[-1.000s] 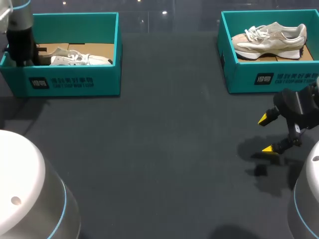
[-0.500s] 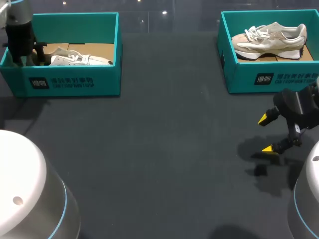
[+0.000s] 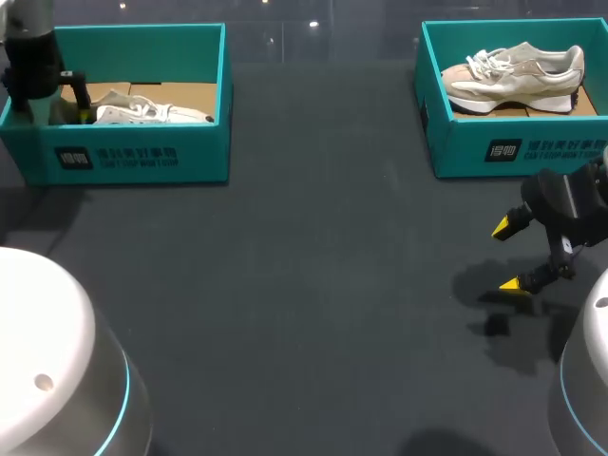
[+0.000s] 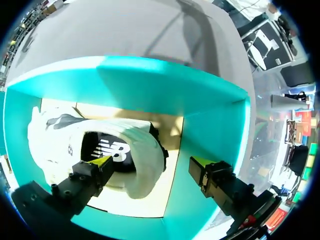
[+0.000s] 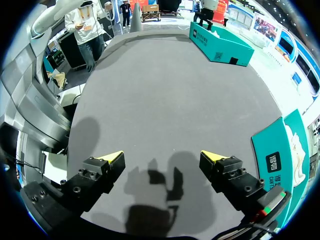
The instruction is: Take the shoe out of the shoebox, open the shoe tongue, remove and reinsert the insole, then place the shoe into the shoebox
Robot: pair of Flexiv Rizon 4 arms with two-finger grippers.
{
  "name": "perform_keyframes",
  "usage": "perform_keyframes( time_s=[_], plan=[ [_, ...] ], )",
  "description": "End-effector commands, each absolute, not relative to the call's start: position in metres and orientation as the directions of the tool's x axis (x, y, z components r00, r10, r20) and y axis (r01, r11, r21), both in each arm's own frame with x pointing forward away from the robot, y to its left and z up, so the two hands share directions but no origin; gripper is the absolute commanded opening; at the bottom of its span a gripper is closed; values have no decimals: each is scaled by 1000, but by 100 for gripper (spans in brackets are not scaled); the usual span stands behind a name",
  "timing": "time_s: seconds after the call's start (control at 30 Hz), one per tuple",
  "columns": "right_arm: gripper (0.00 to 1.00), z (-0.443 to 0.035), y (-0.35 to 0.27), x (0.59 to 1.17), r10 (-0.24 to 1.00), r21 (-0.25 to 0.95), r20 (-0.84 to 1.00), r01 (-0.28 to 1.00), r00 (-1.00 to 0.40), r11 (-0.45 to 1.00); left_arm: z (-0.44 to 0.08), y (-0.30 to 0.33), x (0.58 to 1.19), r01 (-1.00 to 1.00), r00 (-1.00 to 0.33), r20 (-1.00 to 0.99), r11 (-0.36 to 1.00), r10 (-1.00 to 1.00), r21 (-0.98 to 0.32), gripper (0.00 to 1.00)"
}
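A white shoe [image 3: 152, 111] stands upright in the teal shoebox [image 3: 133, 157] at the far left. My left arm [image 3: 33, 66] stands over that box's left end. In the left wrist view the left gripper [image 4: 152, 165] is open over the shoe's heel [image 4: 145, 165]. One fingertip [image 4: 102, 162] sits at the shoe's mouth by the black insole [image 4: 107, 150], and the other hangs apart near the box wall [image 4: 215, 130]. My right gripper [image 3: 508, 256] is open and holds nothing, low over the bare table [image 5: 165, 100].
A second teal shoebox [image 3: 513, 152] at the far right holds a beige shoe [image 3: 518, 71], just behind my right gripper. Its corner [image 5: 282, 155] shows beside the right gripper in the right wrist view. A dark tabletop [image 3: 313, 266] spreads between the boxes.
My left gripper has opened and let go of the white shoe's heel, and the left arm has drawn back a little. The shoe stays in its box. The right arm has not moved.
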State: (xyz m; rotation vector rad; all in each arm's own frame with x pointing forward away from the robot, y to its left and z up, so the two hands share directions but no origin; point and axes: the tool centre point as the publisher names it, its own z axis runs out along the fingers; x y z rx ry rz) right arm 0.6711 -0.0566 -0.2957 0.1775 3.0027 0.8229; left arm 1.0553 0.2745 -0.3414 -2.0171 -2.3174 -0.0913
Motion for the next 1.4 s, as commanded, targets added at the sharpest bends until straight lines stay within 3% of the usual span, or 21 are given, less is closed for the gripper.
perform_keyframes(
  time_s=[0.03, 0.47, 0.93, 1.4],
  plan=[
    [100, -296, -56, 670, 118, 507, 5, 104, -993, 856, -317, 280, 1047, 991, -137, 75, 136, 988, 21, 100],
    [100, -296, -56, 670, 118, 507, 5, 104, -993, 856, -250, 261, 1042, 993, -101, -13, 102, 995, 66, 100],
    [100, -296, -56, 670, 118, 507, 5, 104, -993, 856, -177, 257, 1008, 996, -63, 38, 60, 997, 72, 100],
    [100, -296, -56, 670, 118, 507, 5, 104, -993, 856, -176, 257, 1007, 999, -31, 52, 29, 998, 41, 100]
  ],
)
